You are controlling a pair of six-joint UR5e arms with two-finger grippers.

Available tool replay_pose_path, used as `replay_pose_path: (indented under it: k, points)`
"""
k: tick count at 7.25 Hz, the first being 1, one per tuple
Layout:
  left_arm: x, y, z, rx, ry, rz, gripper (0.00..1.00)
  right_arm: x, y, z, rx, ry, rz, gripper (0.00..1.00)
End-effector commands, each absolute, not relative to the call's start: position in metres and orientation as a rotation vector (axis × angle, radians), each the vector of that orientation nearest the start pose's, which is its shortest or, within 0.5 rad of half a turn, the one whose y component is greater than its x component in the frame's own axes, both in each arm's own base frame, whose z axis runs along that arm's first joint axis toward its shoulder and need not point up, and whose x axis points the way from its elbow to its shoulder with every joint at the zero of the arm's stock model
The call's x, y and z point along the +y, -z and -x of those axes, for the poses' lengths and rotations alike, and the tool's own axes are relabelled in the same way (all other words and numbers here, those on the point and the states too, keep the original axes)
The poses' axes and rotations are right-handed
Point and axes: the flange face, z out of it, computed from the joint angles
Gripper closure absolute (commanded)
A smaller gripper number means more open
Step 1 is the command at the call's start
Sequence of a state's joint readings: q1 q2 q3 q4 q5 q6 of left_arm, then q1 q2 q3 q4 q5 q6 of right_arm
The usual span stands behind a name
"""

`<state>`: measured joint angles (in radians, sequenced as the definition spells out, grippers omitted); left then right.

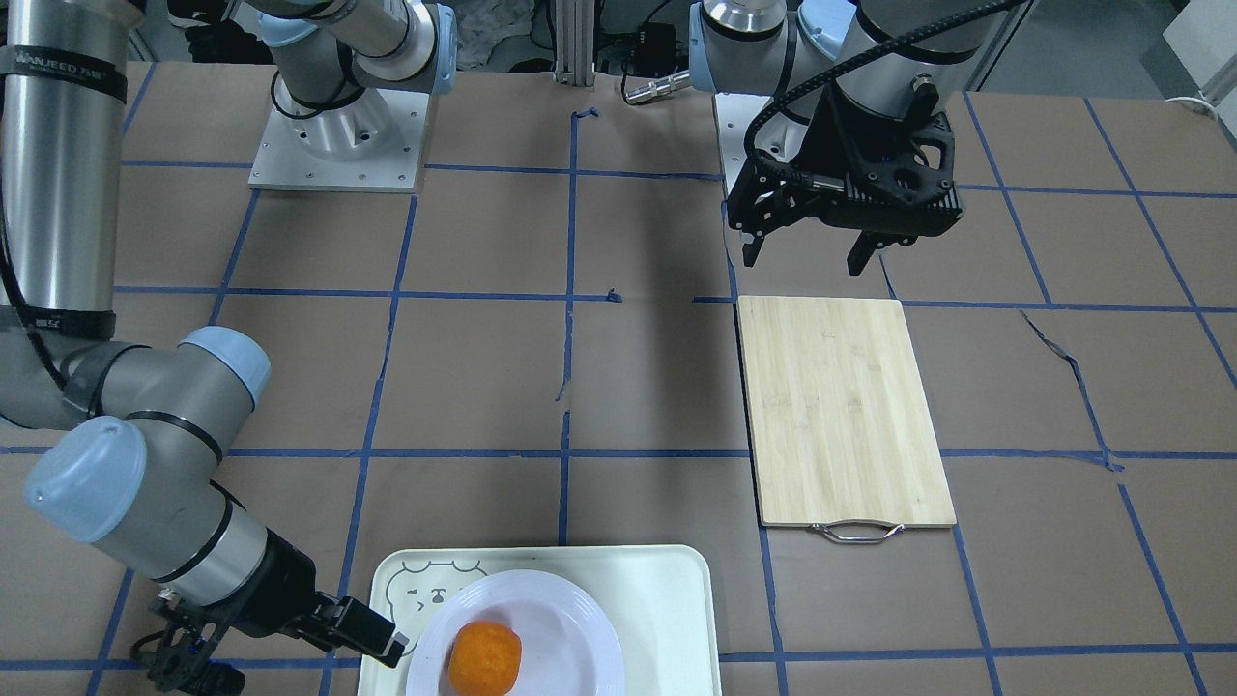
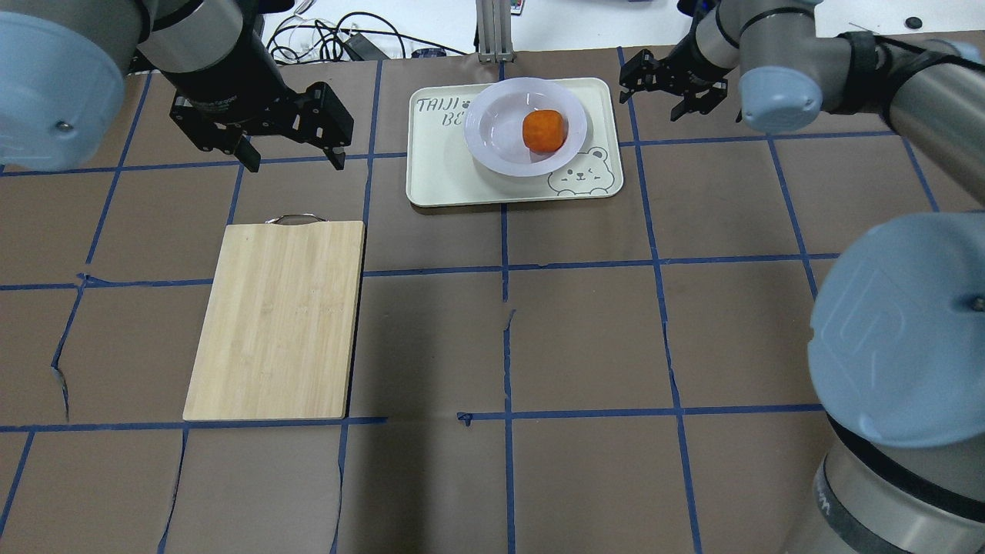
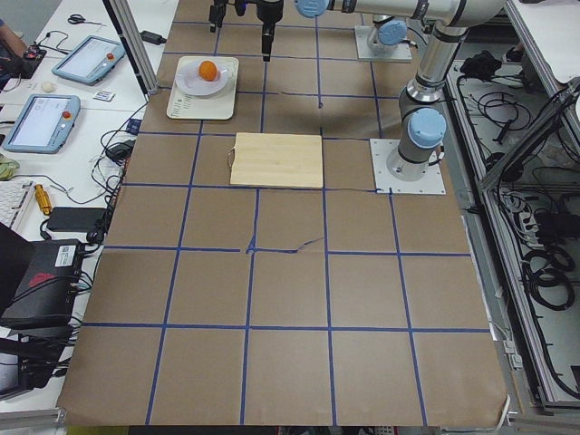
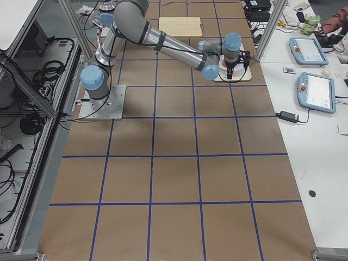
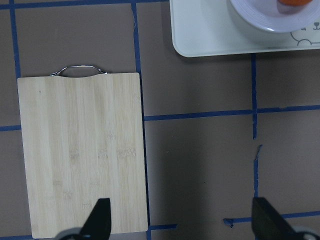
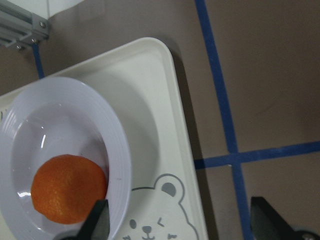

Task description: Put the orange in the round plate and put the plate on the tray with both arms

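At far left over the bench, the left arm hangs above the brown surface. Its jaws are wide open with nothing between them, and they point down high above the right edge of the cutting board. The bamboo cutting board lies flat below that arm, its metal handle at the far end, and nothing rests on it.

Right of the board, at the far middle of the bench, sits the tray, with its printed bear face in the near right corner. The round plate rests upright on the tray, toward its far right part. The orange lies in the plate's sunken centre, slightly right of middle.

Further right, the right arm reaches to the tray's far right corner. Its jaws are open and hold nothing. They are just beside the tray and clear of the plate.
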<state>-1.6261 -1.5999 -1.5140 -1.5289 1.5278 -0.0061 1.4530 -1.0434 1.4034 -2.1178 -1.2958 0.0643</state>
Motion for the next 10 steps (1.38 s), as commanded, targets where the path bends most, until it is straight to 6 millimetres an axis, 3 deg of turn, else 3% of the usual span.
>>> replay_pose_path:
  k: [1,3,4,5,6,8,10]
  points:
    - [-0.502,-0.506,0.166,3.184,0.108,-0.081,0.0,-0.647,-0.428,-0.078,3.035,0.207,-0.172,0.0]
    - [-0.502,-0.506,0.166,3.184,0.108,-0.081,0.0,-0.59,-0.486,-0.104,3.109,0.175,-0.093,0.0]
    - [-0.502,-0.506,0.166,3.184,0.108,-0.081,0.0,-0.573,-0.497,-0.115,3.129,0.142,-0.064,0.0]
    - [-0.502,-0.506,0.166,3.184,0.108,-0.081,0.0,-0.562,-0.498,-0.136,3.133,0.137,-0.007,0.0]
    - [-0.502,-0.506,0.166,3.184,0.108,-0.081,0.0,-0.556,-0.505,-0.139,3.138,0.152,-0.014,0.0]
    - [-0.502,-0.506,0.166,3.184,0.108,-0.081,0.0,-0.551,-0.499,-0.137,3.137,0.106,-0.022,0.0]
    - [-0.502,-0.506,0.166,3.184,0.108,-0.081,0.0,-0.524,-0.509,-0.134,3.137,0.06,-0.031,0.0]
